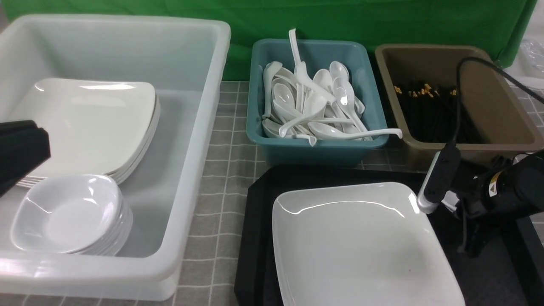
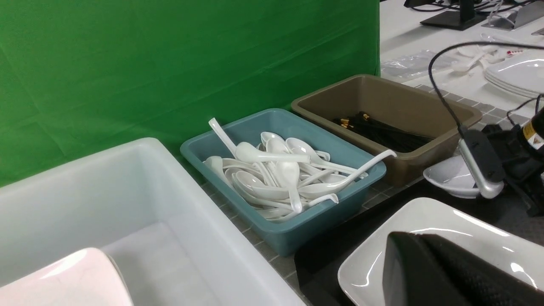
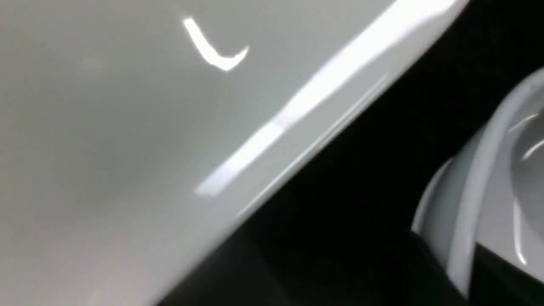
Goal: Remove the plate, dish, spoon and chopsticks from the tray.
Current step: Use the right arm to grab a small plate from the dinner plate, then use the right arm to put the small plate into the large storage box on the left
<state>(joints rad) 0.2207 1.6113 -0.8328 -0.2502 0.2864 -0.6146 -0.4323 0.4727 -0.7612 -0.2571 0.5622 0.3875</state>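
Observation:
The large white plate (image 1: pixel 361 242) lies on the black tray (image 1: pixel 259 221), filling most of it. A small white dish (image 2: pixel 446 180) sits on the tray's far right corner, beyond the plate. My right gripper (image 3: pixel 465 272) is closing on the dish (image 3: pixel 480 178), with its rim between the dark fingers, close to the plate's edge (image 3: pixel 263 140). The right arm (image 1: pixel 501 191) hides the dish in the front view. My left gripper (image 1: pixel 42 144) is shut and empty, hovering over the white tub. No spoon or chopsticks show on the tray.
The big white tub (image 1: pixel 187 178) on the left holds a stack of square plates (image 1: pixel 89 123) and a stack of small bowls (image 1: pixel 68 212). Behind the tray stand a teal tub (image 1: pixel 314 151) heaped with white spoons and a brown tub (image 1: pixel 501 119) of black sticks.

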